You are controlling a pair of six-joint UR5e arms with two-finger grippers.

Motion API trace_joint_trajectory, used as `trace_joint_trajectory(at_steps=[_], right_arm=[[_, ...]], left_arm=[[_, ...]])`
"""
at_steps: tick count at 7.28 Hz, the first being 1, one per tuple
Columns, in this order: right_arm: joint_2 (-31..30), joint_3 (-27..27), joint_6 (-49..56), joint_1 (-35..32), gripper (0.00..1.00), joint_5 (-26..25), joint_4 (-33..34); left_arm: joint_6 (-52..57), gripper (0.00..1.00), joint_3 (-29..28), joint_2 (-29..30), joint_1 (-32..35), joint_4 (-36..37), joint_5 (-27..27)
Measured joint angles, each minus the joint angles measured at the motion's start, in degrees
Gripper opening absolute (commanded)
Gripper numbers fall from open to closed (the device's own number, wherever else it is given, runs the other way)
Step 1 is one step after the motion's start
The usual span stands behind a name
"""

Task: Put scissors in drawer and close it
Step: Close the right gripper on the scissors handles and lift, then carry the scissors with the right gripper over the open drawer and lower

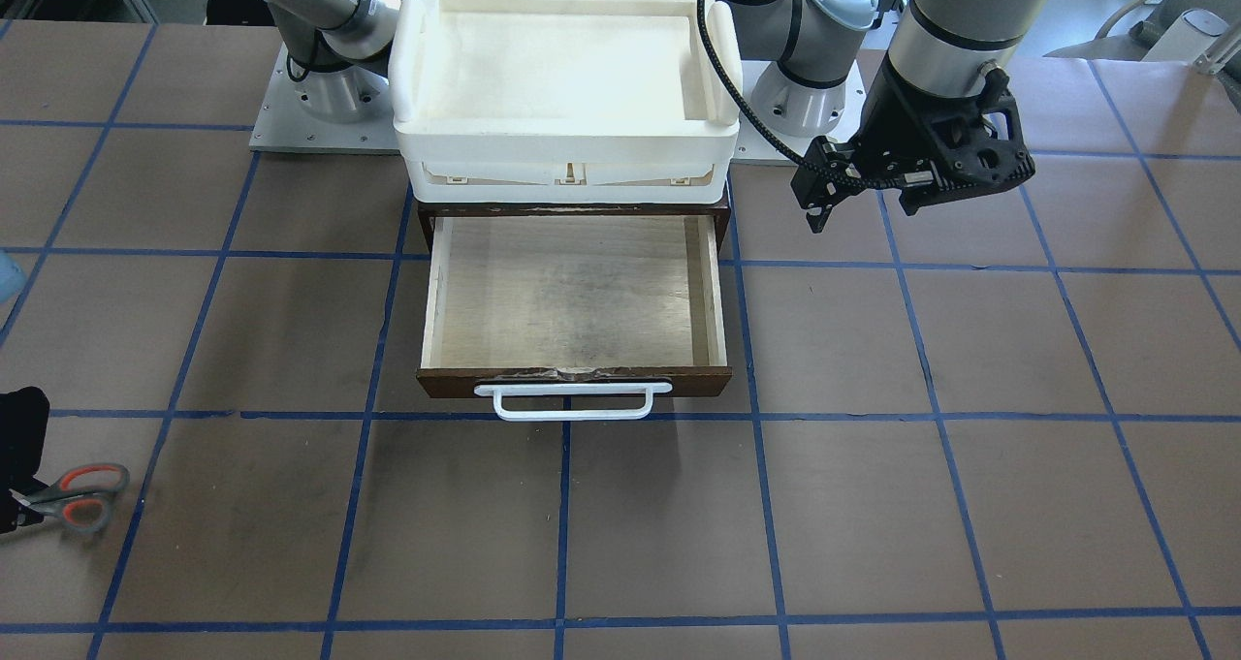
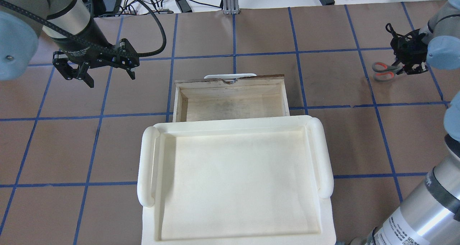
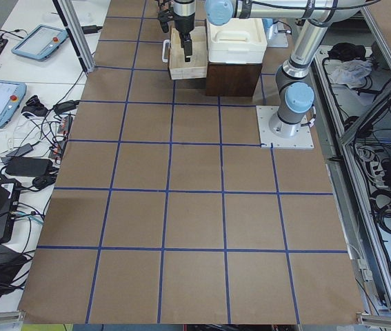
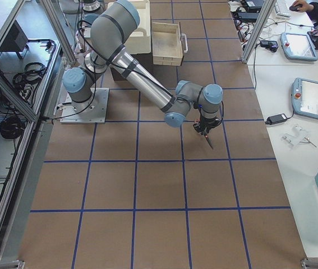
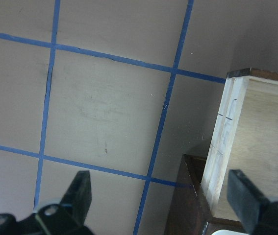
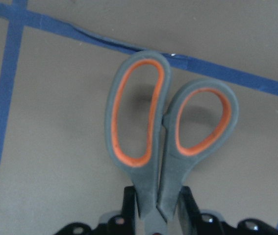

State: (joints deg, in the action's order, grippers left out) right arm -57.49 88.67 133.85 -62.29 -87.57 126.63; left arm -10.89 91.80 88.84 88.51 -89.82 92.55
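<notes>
Lettering on the left arm's wrist is too small to read. Its left end effector (image 2: 110, 78) hangs wide open and empty beside the drawer (image 2: 230, 106), pulled out below a white bin (image 2: 323, 151). Rightward, toward the worktop's (image 2: 251, 32) far edge, the right end effector (image 2: 403, 67) clamps the scissors (image 2: 382, 70) near their pivot.

Even, bright light falls from above on my table (image 1: 921, 505); the drawer (image 1: 577, 292) throws only a soft shadow. The white bin (image 2: 233, 180) nearly washes out. My right wrist view renders the scissors (image 6: 151, 161) slightly soft, their shadow faint.
</notes>
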Motion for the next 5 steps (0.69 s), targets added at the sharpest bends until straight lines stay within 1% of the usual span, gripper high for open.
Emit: trace_joint_trajectory(at_steps=[2,4,5], right_arm=[[-5.80,-0.18,-0.92,-3.75,0.00,1.61,-5.83],[-11.03,-0.17,-6.83,-9.43,0.00,1.72,-11.67],[-12.95,-0.17,-10.66,-13.22,0.00,1.05,-13.30]], left_arm=[[0.00,1.00,-0.01,-0.03,0.00,0.00,0.00],[0.00,1.00,0.00,-0.01,0.00,0.00,0.00],[0.00,1.00,0.03,-0.02,-0.01,0.00,0.00]])
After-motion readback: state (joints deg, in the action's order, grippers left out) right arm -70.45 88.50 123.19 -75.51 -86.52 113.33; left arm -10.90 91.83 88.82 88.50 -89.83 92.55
